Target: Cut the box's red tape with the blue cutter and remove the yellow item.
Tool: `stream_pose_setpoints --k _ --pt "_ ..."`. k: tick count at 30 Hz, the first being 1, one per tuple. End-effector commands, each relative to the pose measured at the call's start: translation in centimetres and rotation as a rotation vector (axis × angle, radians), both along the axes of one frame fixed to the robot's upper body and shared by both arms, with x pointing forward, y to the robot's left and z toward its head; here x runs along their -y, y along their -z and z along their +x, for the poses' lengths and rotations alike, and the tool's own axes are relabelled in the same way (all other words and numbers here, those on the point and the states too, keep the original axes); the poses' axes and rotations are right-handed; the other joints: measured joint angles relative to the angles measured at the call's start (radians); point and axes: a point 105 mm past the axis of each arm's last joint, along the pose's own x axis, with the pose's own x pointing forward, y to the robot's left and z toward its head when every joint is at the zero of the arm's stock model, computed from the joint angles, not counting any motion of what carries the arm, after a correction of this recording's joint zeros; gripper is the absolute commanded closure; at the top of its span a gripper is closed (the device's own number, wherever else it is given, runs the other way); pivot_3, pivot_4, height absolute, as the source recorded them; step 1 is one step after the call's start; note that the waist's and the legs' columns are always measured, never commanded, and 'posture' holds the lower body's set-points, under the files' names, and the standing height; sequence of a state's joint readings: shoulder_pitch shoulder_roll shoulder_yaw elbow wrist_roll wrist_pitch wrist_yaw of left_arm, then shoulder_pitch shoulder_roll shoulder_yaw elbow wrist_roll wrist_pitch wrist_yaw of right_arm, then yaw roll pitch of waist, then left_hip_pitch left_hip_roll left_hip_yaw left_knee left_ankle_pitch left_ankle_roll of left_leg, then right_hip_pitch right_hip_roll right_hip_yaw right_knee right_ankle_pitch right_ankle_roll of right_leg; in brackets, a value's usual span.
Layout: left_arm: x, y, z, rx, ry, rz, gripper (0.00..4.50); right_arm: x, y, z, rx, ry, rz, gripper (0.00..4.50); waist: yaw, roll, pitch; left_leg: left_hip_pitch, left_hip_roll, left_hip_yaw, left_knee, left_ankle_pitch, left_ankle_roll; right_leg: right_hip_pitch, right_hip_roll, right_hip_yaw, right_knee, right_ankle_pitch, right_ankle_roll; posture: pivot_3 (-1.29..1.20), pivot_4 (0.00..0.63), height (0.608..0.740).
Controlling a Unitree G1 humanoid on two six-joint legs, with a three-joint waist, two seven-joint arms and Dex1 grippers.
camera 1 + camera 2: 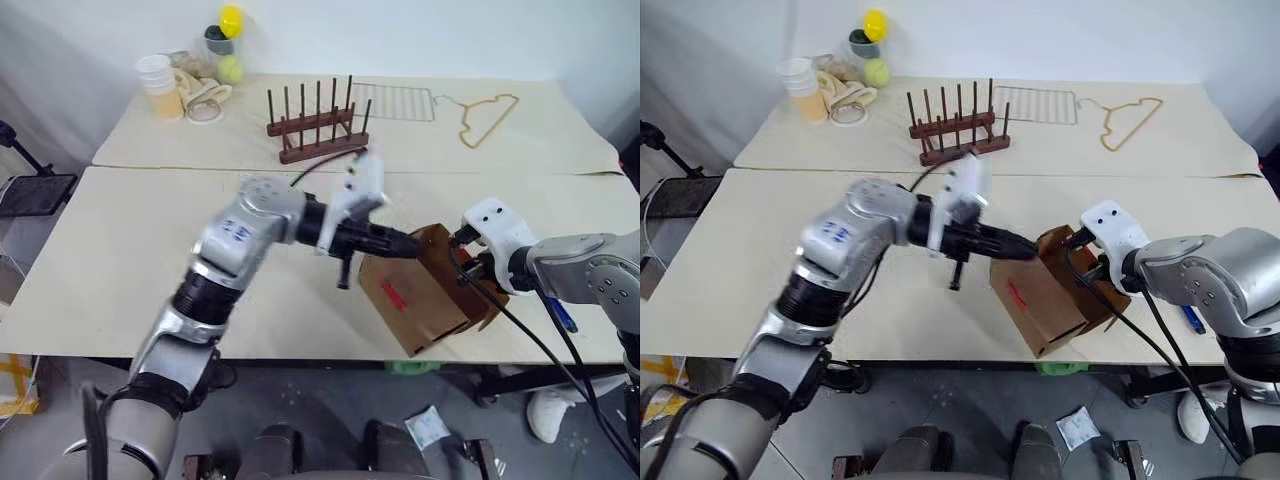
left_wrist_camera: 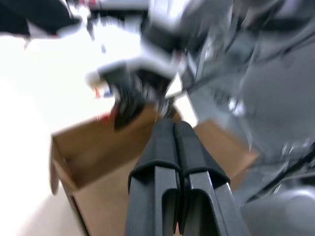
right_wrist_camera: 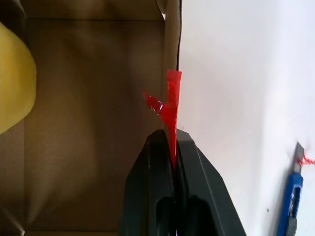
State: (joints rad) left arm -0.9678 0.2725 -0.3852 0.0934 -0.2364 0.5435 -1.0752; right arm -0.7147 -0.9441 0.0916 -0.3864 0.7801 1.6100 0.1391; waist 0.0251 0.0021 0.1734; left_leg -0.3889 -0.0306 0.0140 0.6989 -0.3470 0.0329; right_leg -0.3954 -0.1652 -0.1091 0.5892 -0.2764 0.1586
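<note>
Holding a taped flap of the box [image 1: 425, 290] in my clenched right pincer [image 3: 172, 147] near the surface's front edge; my left pincer [image 2: 173, 142], clenched empty, must probably open for the yellow item [image 3: 14, 93] inside.

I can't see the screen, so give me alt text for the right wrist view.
The right gripper is shut on a flap edge of the open box, pinching the red tape on it. The yellow item lies inside the box, and the blue cutter rests on the table beside it.
</note>
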Motion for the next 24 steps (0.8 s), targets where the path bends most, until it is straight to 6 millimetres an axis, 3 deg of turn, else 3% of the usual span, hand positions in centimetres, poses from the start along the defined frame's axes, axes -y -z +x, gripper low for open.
stream_pose_setpoints --k 1,10,19,24 --pt "0.9 0.7 -0.3 0.101 0.037 0.062 4.50 0.5 -1.2 0.2 0.045 0.019 -0.001 4.47 -0.002 0.000 0.000 0.000 0.000 0.000 0.000 0.000 0.000 -0.001 0.000 0.000 0.000 0.000 0.000 0.00 0.150 0.740" --pt "0.2 5.0 1.7 0.157 -0.071 0.217 4.50 0.9 -2.1 0.4 0.058 0.027 0.016 4.47 0.002 0.000 0.000 0.000 0.000 -0.001 0.001 0.000 0.000 0.000 0.000 0.002 0.000 0.000 0.000 0.00 0.150 0.740" --pt "-3.9 7.4 0.1 0.017 -0.046 0.340 4.50 1.9 -2.4 -0.4 0.017 0.028 0.038 4.47 -0.001 0.001 -0.001 0.003 0.006 -0.002 0.001 0.000 0.000 0.002 0.000 0.002 0.000 0.000 0.000 0.00 0.150 0.740" --pt "-5.5 9.1 0.4 -0.033 -0.120 0.367 4.50 2.0 -1.4 -0.7 -0.026 0.026 0.056 4.47 0.009 0.000 -0.003 0.005 0.006 -0.003 0.002 0.000 0.000 0.006 0.000 0.002 -0.001 0.000 0.000 0.00 0.150 0.740"
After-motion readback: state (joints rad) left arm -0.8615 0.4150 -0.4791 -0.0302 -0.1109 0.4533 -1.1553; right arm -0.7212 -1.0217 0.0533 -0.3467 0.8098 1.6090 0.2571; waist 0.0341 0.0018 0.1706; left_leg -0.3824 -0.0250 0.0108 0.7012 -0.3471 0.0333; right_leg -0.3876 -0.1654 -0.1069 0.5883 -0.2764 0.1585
